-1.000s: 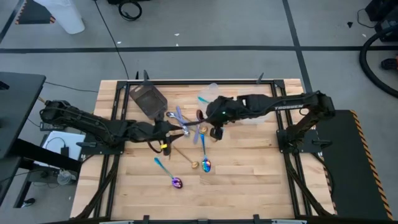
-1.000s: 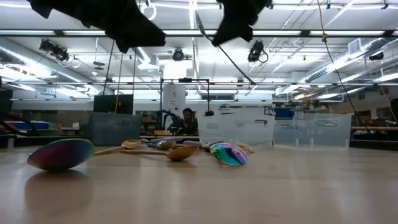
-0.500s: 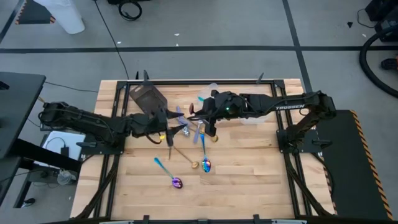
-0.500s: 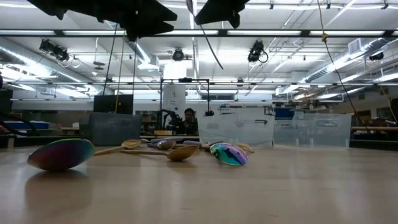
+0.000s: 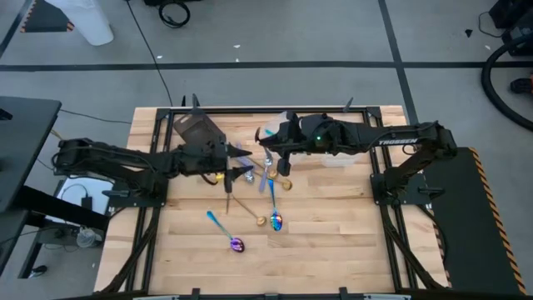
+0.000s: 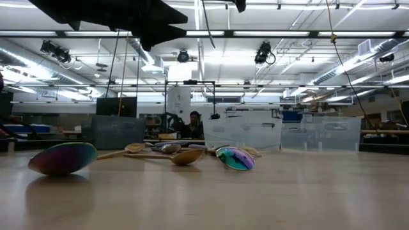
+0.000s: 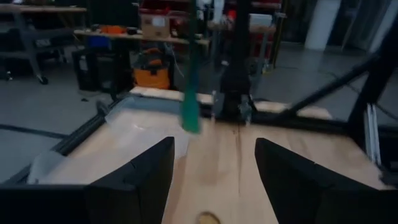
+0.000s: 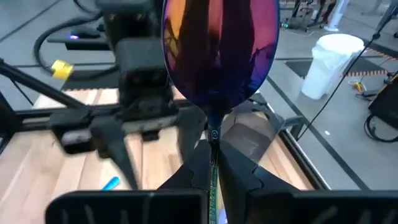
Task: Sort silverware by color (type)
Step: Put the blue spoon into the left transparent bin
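High view: pale wooden slatted table (image 5: 333, 250) in a black frame. Left hand (image 5: 226, 163) sits beside a dark smoked plastic tub (image 5: 198, 131), its fingers spread wide with nothing between them. Right hand (image 5: 268, 150) is raised over the far middle, pinched tight on the handle of an iridescent blue-purple spoon with a teal handle (image 5: 260, 135). More slim metal spoons lie mid-table: a gold spoon (image 5: 246, 209) and two iridescent spoons (image 5: 274, 215) (image 5: 226, 233).

Low view: iridescent spoon bowls (image 6: 62, 158) (image 6: 235, 158) rest on the table nearest the camera, gold spoon bowl (image 6: 186, 155) between them; clear tubs (image 6: 246, 135) behind.

Left wrist view: two dark fingers (image 7: 140, 171) stand well apart, empty; a teal handle (image 7: 190, 93) hangs ahead.

Right wrist view: fingers (image 8: 239, 174) clamp the teal handle, purple-and-orange bowl (image 8: 219, 53) upright above them.
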